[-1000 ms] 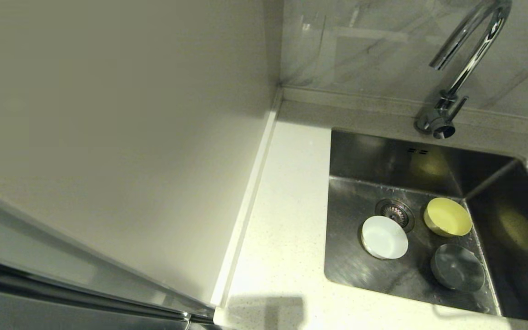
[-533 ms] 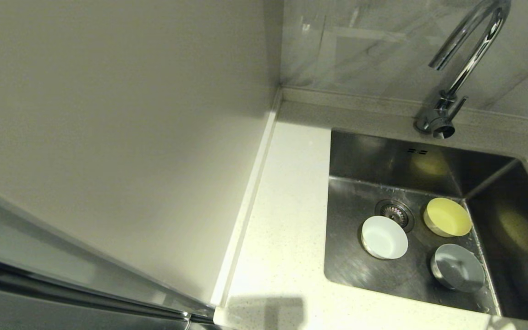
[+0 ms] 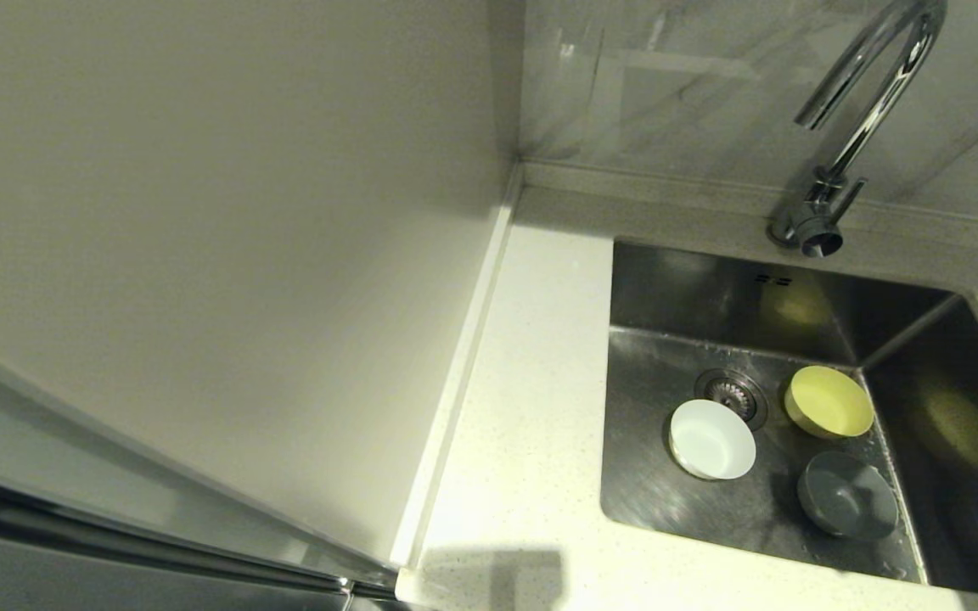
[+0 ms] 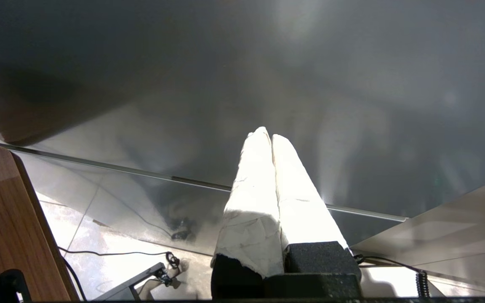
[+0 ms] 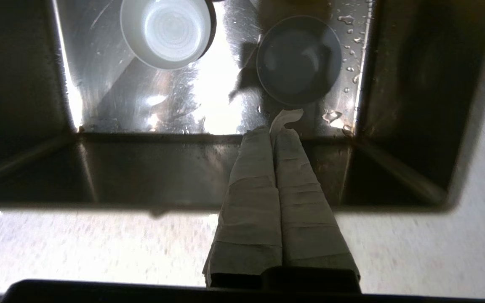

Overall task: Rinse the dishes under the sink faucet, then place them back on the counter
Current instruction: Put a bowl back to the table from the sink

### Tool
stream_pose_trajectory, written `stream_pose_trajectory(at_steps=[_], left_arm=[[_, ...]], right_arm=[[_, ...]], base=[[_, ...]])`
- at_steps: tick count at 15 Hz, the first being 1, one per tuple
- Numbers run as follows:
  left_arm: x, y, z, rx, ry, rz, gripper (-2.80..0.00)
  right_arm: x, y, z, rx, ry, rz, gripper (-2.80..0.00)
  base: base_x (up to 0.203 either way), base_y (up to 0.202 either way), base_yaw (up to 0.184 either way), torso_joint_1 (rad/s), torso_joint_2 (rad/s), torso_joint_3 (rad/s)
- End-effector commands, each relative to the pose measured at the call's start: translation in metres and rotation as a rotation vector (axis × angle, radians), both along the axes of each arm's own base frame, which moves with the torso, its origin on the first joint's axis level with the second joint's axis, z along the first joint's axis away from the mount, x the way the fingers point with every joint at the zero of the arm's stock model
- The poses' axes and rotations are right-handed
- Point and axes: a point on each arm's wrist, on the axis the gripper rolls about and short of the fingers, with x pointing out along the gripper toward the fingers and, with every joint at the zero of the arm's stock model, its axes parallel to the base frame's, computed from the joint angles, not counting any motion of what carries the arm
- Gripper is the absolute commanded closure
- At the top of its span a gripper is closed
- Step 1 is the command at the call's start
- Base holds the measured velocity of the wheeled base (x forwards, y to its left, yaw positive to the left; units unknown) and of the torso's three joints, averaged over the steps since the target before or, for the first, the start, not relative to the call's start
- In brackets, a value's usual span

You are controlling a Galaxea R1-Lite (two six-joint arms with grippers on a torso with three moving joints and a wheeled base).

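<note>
Head view: the stainless sink (image 3: 676, 288) occupies the right half of the scene, set into the speckled table (image 3: 523, 441). Three bowls rest on its floor. The white bowl (image 3: 711, 440) lies at 7 o'clock from the drain strainer (image 3: 732, 392), its rim just overlapping the strainer's edge. The yellow bowl (image 3: 829, 402) sits at 3 o'clock from the strainer, close to the basin's right wall. The grey bowl (image 3: 848, 495), in shadow, lies at 6 o'clock from the yellow bowl, just beside the same wall. The faucet (image 3: 858, 119) rises from the raised back edge at 1 o'clock from the strainer, spout curving over the basin; two overflow slots (image 3: 772, 279) mark the rear wall below it. A plain smooth panel (image 3: 200, 255) fills the left half and borders the table.

Right wrist view: the right hand (image 5: 274, 130), fingers pressed together and wrapped in pale tape, hangs over the near rim of the sink, pointing towards the grey bowl without touching it. A loose tape end curls at its tip.

Left wrist view: the left hand (image 4: 266, 135), fingers together, is away from the sink, facing a glossy grey surface (image 4: 352, 84); a wooden board (image 4: 19, 227) and cables (image 4: 116, 253) lie nearby.
</note>
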Motion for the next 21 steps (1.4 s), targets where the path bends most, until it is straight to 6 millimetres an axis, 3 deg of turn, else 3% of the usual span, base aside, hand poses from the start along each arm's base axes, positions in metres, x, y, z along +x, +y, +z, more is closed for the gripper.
stream_pose_trajectory(at_steps=[1,10,13,19,20,21], left_arm=[[0.0,0.0,-0.001,0.0,0.003,0.0,0.0],[0.0,0.0,-0.001,0.0,0.003,0.0,0.0],[0.0,0.0,-0.001,0.0,0.003,0.0,0.0],[0.0,0.0,-0.001,0.0,0.003,0.0,0.0],[0.0,0.0,-0.001,0.0,0.003,0.0,0.0],[0.0,0.0,-0.001,0.0,0.002,0.0,0.0]], right_arm=[[0.049,-0.01,-0.03,0.02,0.098,0.003,0.0],[0.15,-0.03,-0.091,0.087,0.048,-0.078,0.0],[0.166,-0.033,-0.105,0.067,0.052,-0.095,0.0],[0.183,-0.036,-0.11,0.063,0.039,-0.095,0.0],[0.185,-0.034,-0.112,0.062,0.045,-0.091,-2.8],[0.187,-0.033,-0.117,0.05,0.058,-0.096,-2.8]], base=[[0.0,0.0,0.0,0.0,0.0,0.0],[0.0,0.0,0.0,0.0,0.0,0.0],[0.0,0.0,0.0,0.0,0.0,0.0],[0.0,0.0,0.0,0.0,0.0,0.0],[0.0,0.0,0.0,0.0,0.0,0.0],[0.0,0.0,0.0,0.0,0.0,0.0]])
